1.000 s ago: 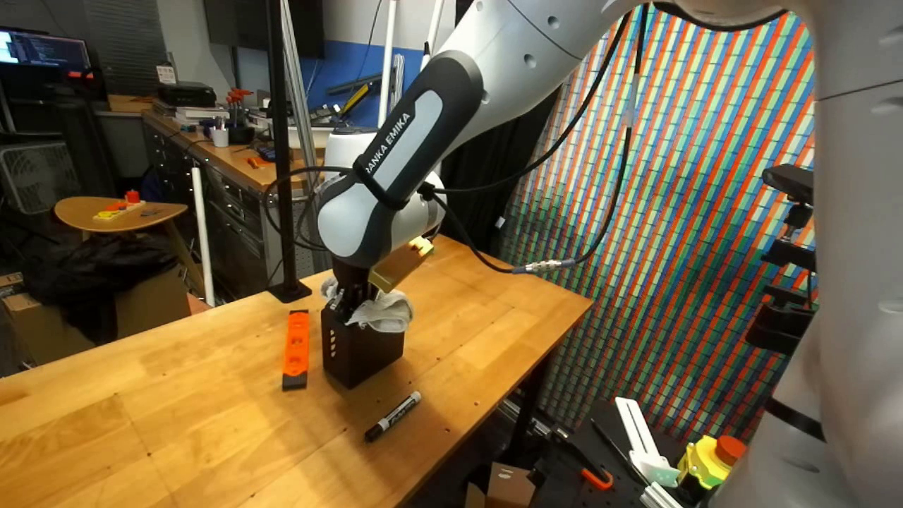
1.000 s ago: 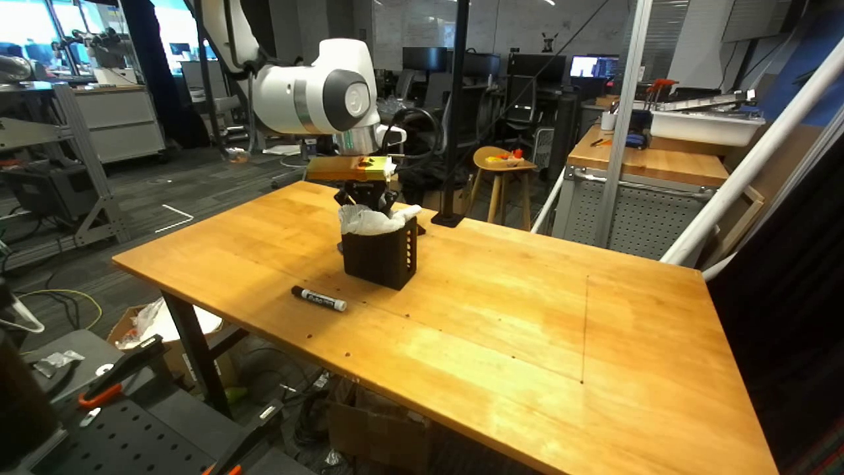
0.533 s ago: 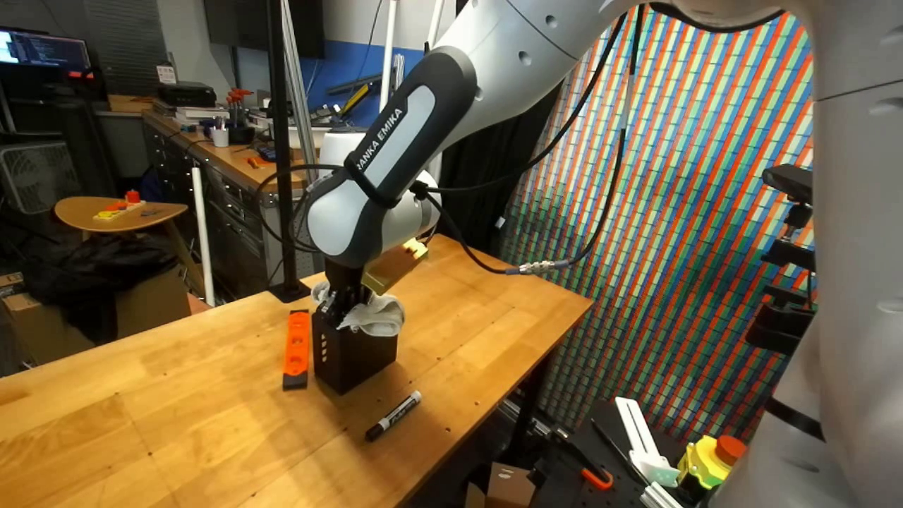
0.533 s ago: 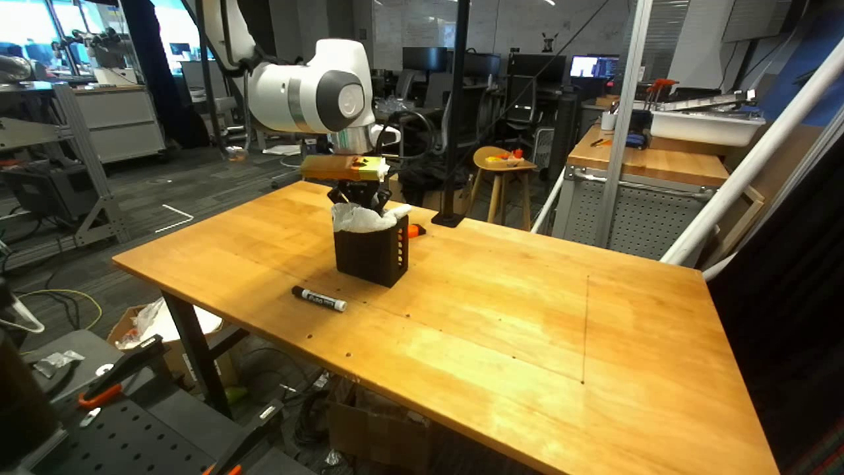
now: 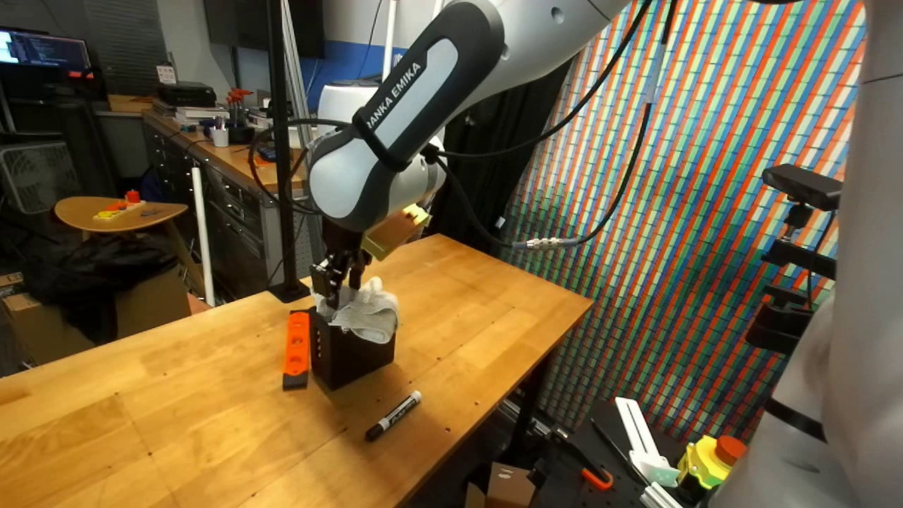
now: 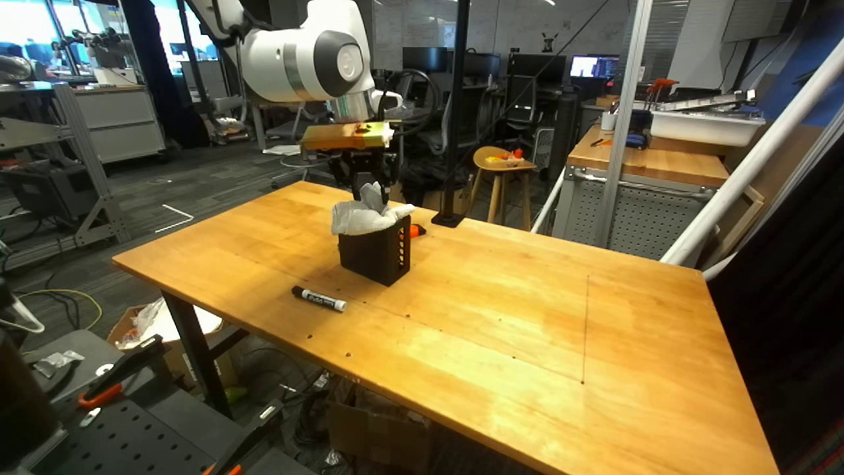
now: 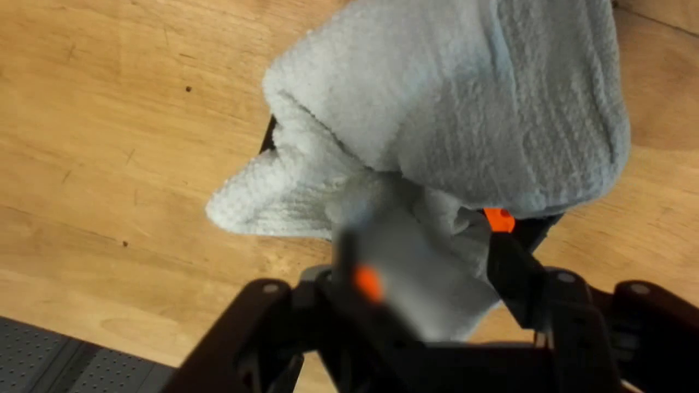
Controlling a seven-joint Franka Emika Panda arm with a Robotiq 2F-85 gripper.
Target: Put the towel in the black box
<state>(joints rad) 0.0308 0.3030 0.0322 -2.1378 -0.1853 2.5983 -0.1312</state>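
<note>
Gripper (image 7: 421, 248): jaws spread, towel (image 7: 448, 109) bunching up between them.
Towel: stuffed in the mouth of the black box (image 6: 370, 257), overhanging its rim.
Folds: if 1 snags a jaw, my lift could pull everything out.
Black box: tugged sideways, could tip.

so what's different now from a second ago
The fingers have lifted and spread apart, apparently letting go of the towel; part of it now stands up between them. In an exterior view, the black box has shifted slightly toward the orange bar. The bar and the marker lie where they were, and the towel still spills over the top of the box.
</note>
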